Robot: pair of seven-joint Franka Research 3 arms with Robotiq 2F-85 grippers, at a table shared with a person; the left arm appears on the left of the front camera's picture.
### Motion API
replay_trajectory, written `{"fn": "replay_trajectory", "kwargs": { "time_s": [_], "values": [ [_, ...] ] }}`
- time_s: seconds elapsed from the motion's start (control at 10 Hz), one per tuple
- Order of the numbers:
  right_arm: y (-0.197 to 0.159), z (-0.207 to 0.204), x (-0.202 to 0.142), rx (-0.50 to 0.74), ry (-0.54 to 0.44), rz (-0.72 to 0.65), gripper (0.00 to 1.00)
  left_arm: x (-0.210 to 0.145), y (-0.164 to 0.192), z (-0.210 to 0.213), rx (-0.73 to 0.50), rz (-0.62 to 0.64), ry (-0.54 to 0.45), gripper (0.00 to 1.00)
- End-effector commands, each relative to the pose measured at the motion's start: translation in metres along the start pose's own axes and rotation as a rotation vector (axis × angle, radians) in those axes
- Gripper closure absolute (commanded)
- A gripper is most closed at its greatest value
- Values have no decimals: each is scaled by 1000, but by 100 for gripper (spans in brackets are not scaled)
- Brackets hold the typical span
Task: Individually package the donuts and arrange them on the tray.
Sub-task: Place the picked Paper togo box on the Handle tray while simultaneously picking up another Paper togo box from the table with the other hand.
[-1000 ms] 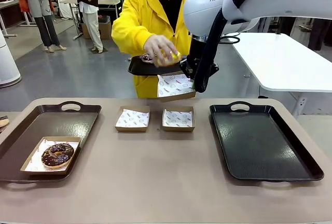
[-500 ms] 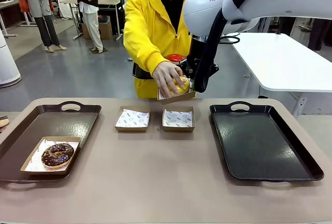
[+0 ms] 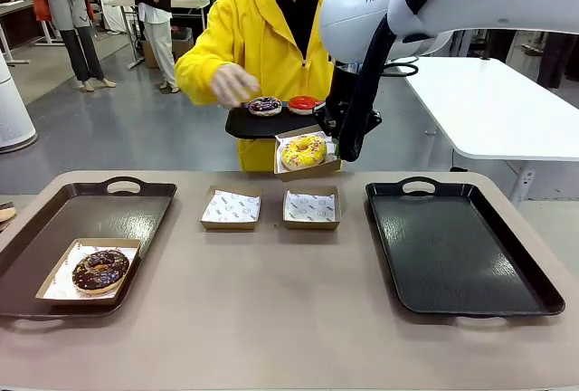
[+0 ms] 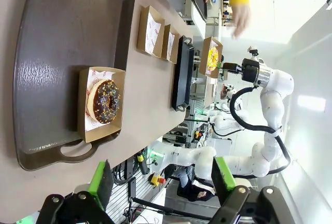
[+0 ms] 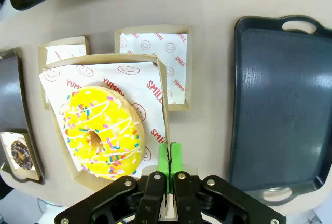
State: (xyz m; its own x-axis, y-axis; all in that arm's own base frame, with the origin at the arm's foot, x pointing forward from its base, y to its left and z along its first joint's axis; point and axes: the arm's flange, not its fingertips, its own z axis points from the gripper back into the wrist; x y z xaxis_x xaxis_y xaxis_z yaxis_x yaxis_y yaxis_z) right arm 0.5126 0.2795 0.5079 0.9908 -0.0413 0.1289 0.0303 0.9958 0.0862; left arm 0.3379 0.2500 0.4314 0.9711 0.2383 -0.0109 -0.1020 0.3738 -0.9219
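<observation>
My right gripper (image 3: pixel 336 148) (image 5: pixel 168 154) is shut on the side wall of a paper-lined cardboard box (image 5: pixel 140 73), held in the air beyond the table's far edge. The yellow sprinkled donut (image 3: pixel 303 150) (image 5: pixel 101 133) lies in that box. In another box on the left tray (image 3: pixel 136 205) sits the chocolate donut (image 3: pixel 99 270) (image 4: pixel 105 101). The person holds a small black tray (image 3: pixel 244 124) carrying the purple donut (image 3: pixel 265 105) and the red donut (image 3: pixel 302 103). My left gripper (image 4: pixel 163 180) is open, high over the left tray's end, with nothing between its fingers.
Two empty lined boxes (image 3: pixel 232 207) (image 3: pixel 311 208) stand side by side at the table's far middle. A bare black tray (image 3: pixel 452 246) lies on the right. The person's free hand (image 3: pixel 233 83) hovers above the small tray, left of my held box.
The person's hand set the yellow donut into the box I hold, then pulled back up and to the left. The small tray with two donuts has come into clearer view.
</observation>
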Motion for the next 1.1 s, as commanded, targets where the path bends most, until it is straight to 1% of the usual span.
{"fn": "replay_trajectory", "kwargs": {
  "time_s": [0.0, 0.4, 0.5, 0.6, 0.7, 0.9, 1.0],
  "values": [
    [-1, 2, 0, 6, -6, -4, 100, 0, -1, 2, -16, 3, -5, 0],
    [0, 0, 0, 0, 0, 0, 99, 0, 0, 0, 0, 0, 0, 0],
    [-17, 2, -10, 8, -9, 67, 99, 3, -10, -3, 63, -15, -35, 0],
    [-41, 8, -20, 27, -6, 72, 99, 10, -26, -7, 119, -38, -31, 0],
    [-73, 16, -37, 28, -2, 65, 99, 23, -49, -13, 189, -46, -21, 0],
    [-128, 26, -78, -15, 66, 60, 99, 46, -92, -35, 329, -48, -2, 0],
    [-153, 28, -97, -12, 92, 47, 99, 59, -113, -54, 399, -56, 21, 0]
  ]
}}
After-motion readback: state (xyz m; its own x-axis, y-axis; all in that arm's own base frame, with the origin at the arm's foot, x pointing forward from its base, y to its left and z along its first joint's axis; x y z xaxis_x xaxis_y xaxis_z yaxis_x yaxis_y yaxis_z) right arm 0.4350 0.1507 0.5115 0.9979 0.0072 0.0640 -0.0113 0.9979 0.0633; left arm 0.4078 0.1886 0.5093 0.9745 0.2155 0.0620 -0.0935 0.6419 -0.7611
